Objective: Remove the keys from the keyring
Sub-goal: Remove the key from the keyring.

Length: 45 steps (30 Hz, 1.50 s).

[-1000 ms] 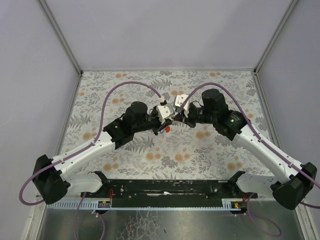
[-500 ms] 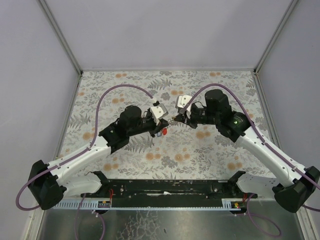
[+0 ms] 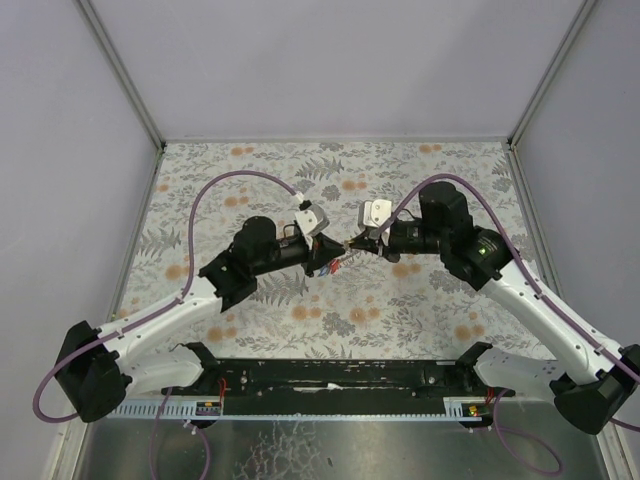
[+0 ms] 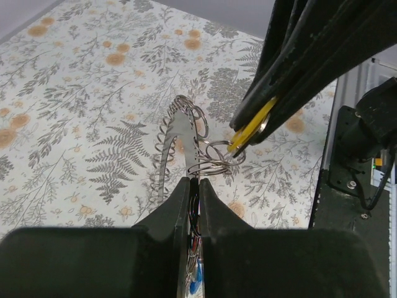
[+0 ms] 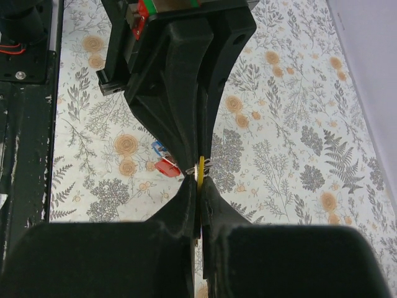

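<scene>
Yellow key [image 4: 251, 127]: pinching tight in right end effector [image 5: 200, 180] for drawing off | keyring [image 4: 177, 133]: clamping edge-on in left end effector [image 4: 193, 183], bracing it above surface [image 4: 74, 124] | red key [image 5: 166, 166]: dangling beneath

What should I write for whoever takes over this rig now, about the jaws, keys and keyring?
Jaws of the left gripper are shut on the keyring.
Jaws of the right gripper are shut on the yellow key.
Some small rings appear to join the yellow key to the keyring.
The red key and blue key hang beside the left gripper.
Done: both grasps. Left: pull every key free; none looks off yet.
</scene>
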Motion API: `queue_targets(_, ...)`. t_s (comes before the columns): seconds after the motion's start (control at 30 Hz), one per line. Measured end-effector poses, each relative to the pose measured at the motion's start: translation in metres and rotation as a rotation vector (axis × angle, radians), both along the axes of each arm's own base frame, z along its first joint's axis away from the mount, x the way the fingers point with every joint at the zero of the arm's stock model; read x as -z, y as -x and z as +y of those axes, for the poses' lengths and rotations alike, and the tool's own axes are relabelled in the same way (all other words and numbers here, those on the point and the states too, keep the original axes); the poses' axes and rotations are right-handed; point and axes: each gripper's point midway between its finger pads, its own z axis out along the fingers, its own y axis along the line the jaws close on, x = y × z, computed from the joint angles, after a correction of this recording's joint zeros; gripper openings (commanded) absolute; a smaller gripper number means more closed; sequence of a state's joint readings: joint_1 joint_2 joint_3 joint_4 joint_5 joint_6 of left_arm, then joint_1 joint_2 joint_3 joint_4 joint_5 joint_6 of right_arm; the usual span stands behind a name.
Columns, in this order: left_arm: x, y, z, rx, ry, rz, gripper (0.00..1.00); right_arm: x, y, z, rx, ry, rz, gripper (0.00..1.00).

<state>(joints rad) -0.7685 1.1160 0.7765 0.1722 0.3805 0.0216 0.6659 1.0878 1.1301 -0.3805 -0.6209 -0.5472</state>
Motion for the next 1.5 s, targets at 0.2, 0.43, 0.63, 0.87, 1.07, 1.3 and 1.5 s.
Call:
queue_targets(0.2,0.0,0.006,-0.003,0.032,0.045,0.017,0.27,-0.001,0.002,-0.003,-0.001,0.004,-0.011,0.0)
queue_targets(0.43,-0.014,0.017,0.0,0.056,0.097,-0.007,0.47,0.0,0.002,-0.004,0.008,0.006,0.001,0.0)
queue_targets(0.63,-0.03,0.027,0.013,0.061,0.131,-0.07,0.58,0.005,0.002,-0.008,0.019,0.02,0.023,0.0)
queue_targets(0.87,-0.039,0.028,0.028,0.064,0.075,-0.2,0.54,0.006,0.003,-0.011,0.001,0.024,0.025,0.0)
queue_targets(1.07,-0.042,0.011,0.022,0.088,-0.031,-0.32,0.45,0.003,0.008,-0.014,-0.031,0.027,0.035,0.0)
queue_targets(1.3,-0.035,0.002,0.006,0.151,-0.073,-0.35,0.38,-0.011,0.006,-0.013,-0.049,0.001,0.019,0.0)
queue_targets(1.5,-0.031,0.01,0.001,0.214,-0.064,-0.343,0.38,-0.011,0.007,-0.013,-0.06,-0.003,0.027,0.0)
